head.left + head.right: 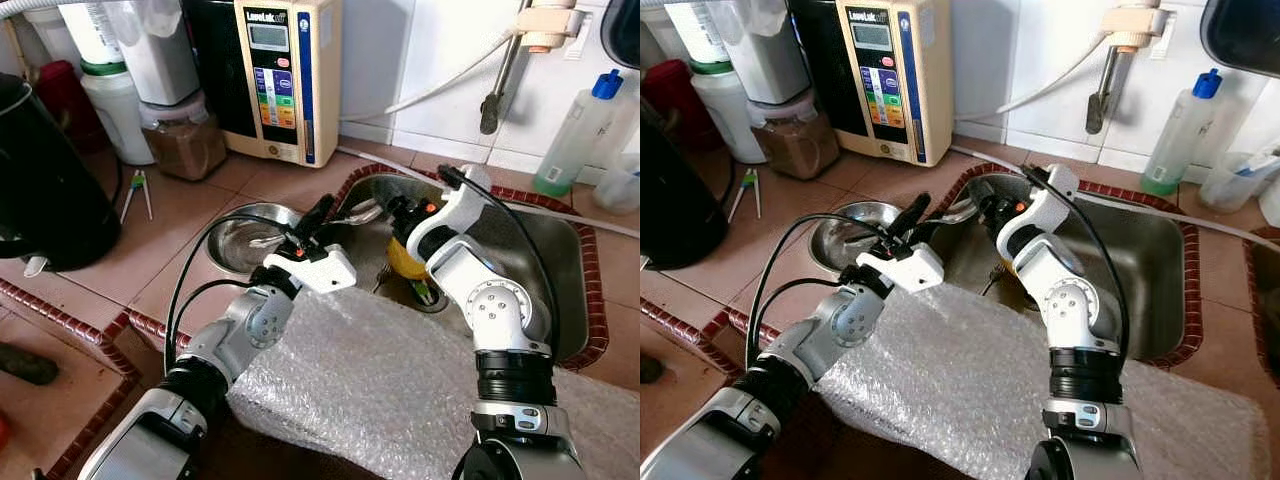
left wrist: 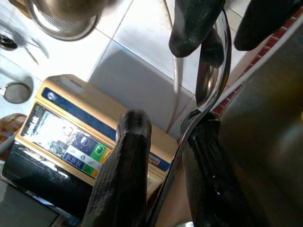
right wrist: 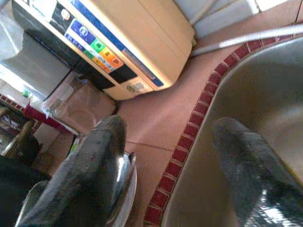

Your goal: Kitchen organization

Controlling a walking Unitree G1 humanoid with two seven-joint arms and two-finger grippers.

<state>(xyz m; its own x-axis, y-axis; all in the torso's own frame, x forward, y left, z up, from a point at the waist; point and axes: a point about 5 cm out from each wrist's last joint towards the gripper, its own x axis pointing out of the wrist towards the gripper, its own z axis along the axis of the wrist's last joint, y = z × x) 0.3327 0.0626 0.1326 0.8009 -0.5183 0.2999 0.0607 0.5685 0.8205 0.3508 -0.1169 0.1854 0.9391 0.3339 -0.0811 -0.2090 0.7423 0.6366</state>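
**Spoon handover at sink edge — organization incomplete**

Location: tiled counter with an inset steel sink (image 1: 560, 270). Both arms reach forward over a sheet of bubble wrap (image 1: 380, 400) laid across the front of the counter.

Left gripper (image 1: 318, 215): raised at the left rim of the sink, just above a steel bowl (image 1: 240, 240) that sits on the counter beside the sink. The left wrist view shows a spoon (image 2: 210, 75) with its handle running between this gripper's fingers (image 2: 123, 175) and lying against one of them; grip judged closed on the handle, though contact on both sides is not fully visible.

Right gripper (image 1: 395, 212): positioned at the same corner of the sink, facing the left gripper. Its fingers (image 3: 90, 165) stand wide apart; in the left wrist view they sit either side of the spoon's bowl end, not clamped. A yellow object (image 1: 405, 262) lies in the sink below the right wrist; identity cannot be determined.

Progress assessment: early to middle stage, in my judgement. The spoon is lifted and held over the sink corner but not yet placed anywhere. The bowl remains on the counter, the yellow object remains in the sink. A water unit (image 1: 285, 70), jars and a bottle (image 1: 578, 125) stand along the wall, apparently undisturbed. Destination for the spoon cannot be told.
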